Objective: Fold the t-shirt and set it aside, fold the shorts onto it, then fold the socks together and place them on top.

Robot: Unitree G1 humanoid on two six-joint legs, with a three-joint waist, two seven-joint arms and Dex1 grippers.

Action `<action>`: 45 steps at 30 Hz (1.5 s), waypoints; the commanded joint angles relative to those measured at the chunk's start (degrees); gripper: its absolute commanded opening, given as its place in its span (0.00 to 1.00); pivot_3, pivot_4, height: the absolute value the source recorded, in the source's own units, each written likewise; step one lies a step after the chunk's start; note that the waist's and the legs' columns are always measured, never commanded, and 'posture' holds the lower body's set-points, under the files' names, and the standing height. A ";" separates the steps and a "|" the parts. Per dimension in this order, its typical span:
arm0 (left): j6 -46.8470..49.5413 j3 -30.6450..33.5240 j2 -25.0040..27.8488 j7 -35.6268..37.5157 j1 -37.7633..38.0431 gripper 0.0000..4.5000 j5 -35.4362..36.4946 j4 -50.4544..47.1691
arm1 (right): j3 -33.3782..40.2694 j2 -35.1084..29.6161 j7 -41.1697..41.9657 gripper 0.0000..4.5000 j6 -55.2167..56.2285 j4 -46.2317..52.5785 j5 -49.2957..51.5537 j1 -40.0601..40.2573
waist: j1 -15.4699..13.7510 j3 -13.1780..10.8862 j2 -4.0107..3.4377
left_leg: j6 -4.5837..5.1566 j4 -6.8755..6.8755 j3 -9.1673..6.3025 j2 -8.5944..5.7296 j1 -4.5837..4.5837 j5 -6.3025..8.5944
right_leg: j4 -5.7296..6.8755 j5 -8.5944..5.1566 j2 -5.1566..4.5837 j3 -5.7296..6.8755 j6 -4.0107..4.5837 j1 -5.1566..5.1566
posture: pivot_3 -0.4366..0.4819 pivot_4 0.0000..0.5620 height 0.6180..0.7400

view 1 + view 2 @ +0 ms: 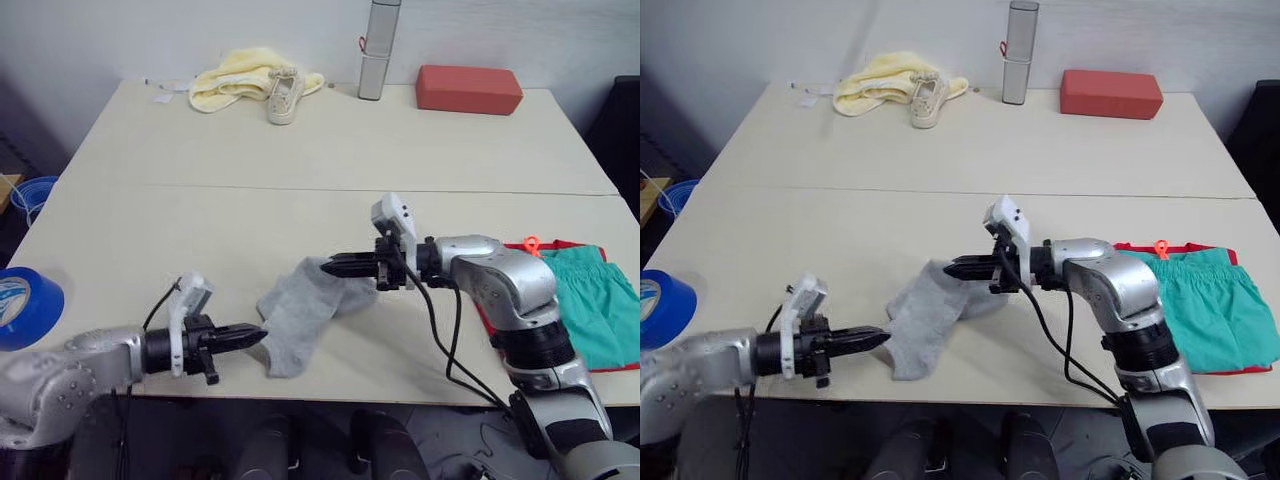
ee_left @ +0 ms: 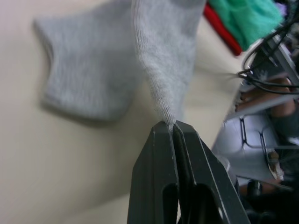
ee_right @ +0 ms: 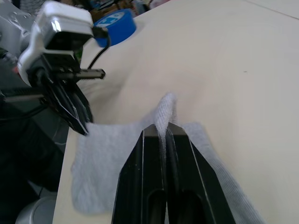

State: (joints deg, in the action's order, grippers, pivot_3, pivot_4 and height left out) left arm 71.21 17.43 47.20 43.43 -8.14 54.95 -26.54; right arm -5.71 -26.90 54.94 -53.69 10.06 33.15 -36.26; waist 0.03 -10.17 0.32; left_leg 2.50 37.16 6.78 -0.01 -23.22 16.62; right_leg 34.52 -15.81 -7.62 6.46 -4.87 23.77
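- The worktop (image 1: 300, 140) carries the clothes; a red block (image 1: 468, 89), a yellow cloth (image 1: 232, 78), a sneaker (image 1: 284, 97) and a silver cylinder (image 1: 377, 50) stand along its far edge.
- The shorts (image 1: 592, 300) lie folded on the red t-shirt (image 1: 487, 312) at the right near edge.
- The grey socks (image 1: 300, 315) lie near the front edge, between both arms.
- The right tool (image 1: 332, 265) is clamped on the socks' far end, its fingers pressed together on a fold of knit.
- The left tool (image 1: 258, 337) is pinched tight on the socks' near edge.
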 commanded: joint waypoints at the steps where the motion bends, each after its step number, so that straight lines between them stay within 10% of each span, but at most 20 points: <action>1: -0.75 -4.13 5.11 6.76 -4.91 0.00 -0.43 5.08 | 3.68 -0.08 -4.60 0.01 -2.81 4.62 2.38 1.81 | 0.16 0.00 -0.01 | 0.00 -0.05 0.02 -0.01 0.02 0.00 | -0.01 0.00 0.00 -0.03 0.00 0.00 | 0.48 0.27 1.00; 6: -2.14 -15.75 10.50 14.29 -17.08 0.00 -6.58 16.23 | 7.83 1.33 -12.75 0.01 -7.57 9.17 4.55 6.12 | 0.29 -0.03 -0.03 | -0.04 -0.19 0.09 0.01 -0.03 0.00 | -0.01 -0.02 0.08 -0.05 0.03 0.14 | 0.48 0.27 1.00; 18: -9.38 -33.92 4.50 23.69 -36.76 0.00 -21.94 34.71 | 11.61 3.92 -23.39 0.01 -7.39 18.00 6.80 17.16 | 0.21 -0.08 0.05 | 0.19 -0.06 0.21 0.01 -0.10 -0.16 | 0.23 -0.03 0.15 -0.06 0.03 0.18 | 0.48 0.27 1.00; 45: -23.26 -32.81 -7.07 24.84 -42.06 0.05 -36.29 49.61 | 9.27 5.85 -27.71 0.05 3.45 16.77 3.30 25.95 | 0.11 -0.14 0.16 | 0.52 0.14 0.20 0.01 -0.12 -0.34 | 0.57 -0.01 0.17 -0.01 -0.01 0.13 | 0.48 0.27 1.00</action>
State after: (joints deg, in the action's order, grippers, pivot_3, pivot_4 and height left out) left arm 49.06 -17.78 39.86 69.20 -49.93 19.30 23.39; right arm 2.69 -21.71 26.85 -52.38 26.31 35.38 -10.36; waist 0.13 -10.32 0.48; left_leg 3.02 37.31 6.98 0.00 -23.33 16.29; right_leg 35.09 -15.82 -7.44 6.45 -4.88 23.90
